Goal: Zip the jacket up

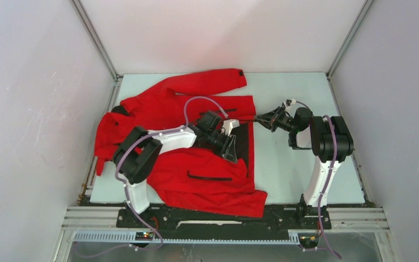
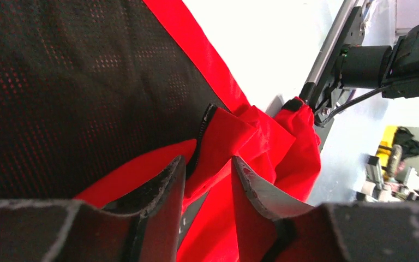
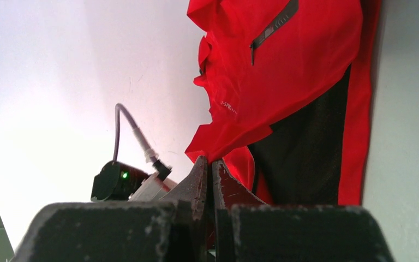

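Note:
The red jacket (image 1: 196, 164) lies spread on the table with its front open, black mesh lining (image 1: 243, 144) showing. My left gripper (image 1: 232, 146) hovers over the open front edge. In the left wrist view it is open (image 2: 207, 169), with a fold of red fabric and the black front zipper edge (image 2: 203, 125) between its fingers. My right gripper (image 1: 256, 117) is shut on the jacket's red edge (image 3: 218, 143), pinched at its tips (image 3: 208, 162). It also shows in the left wrist view (image 2: 308, 98), holding a bunched corner.
The jacket's sleeves lie toward the back (image 1: 207, 82) and the front edge of the table. A black pocket zip (image 1: 210, 177) shows on the near panel. Bare table (image 1: 300, 164) lies right of the jacket. Enclosure walls stand on three sides.

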You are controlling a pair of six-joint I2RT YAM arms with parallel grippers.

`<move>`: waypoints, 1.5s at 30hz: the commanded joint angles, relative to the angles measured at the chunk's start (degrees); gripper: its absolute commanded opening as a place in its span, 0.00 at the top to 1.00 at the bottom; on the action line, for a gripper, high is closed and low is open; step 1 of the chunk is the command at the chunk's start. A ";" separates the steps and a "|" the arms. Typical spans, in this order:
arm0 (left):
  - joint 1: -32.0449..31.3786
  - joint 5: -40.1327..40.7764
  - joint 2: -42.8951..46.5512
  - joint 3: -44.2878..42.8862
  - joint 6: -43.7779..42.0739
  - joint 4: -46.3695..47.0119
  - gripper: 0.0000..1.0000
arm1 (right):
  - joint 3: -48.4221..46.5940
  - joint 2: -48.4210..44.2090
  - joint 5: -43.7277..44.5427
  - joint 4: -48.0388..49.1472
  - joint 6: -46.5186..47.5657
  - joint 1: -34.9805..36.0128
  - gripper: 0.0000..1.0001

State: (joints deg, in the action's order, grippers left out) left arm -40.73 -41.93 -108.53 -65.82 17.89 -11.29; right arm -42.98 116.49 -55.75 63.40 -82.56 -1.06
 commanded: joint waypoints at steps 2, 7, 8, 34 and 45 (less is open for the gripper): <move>-1.96 4.67 10.46 9.61 5.09 8.51 0.58 | 0.00 0.51 -0.20 3.75 -0.23 0.60 1.00; -6.42 8.88 15.09 12.73 4.64 7.57 0.54 | 0.01 0.42 -0.23 3.70 -0.14 0.92 1.00; -7.77 9.64 15.08 12.93 4.35 6.79 0.53 | 0.00 0.41 -0.24 3.67 -0.14 0.93 1.00; -15.05 24.90 30.50 11.63 -36.20 -12.07 0.10 | 0.00 -0.47 -0.68 5.29 -0.12 3.19 1.00; -29.33 59.88 44.74 43.72 -64.53 25.26 0.22 | -0.05 1.19 -0.62 9.59 -3.11 2.92 1.00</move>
State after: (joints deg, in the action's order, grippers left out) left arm -67.83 4.56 -63.16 -27.57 -33.47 -1.91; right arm -42.94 116.73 -55.75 67.61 -84.05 2.00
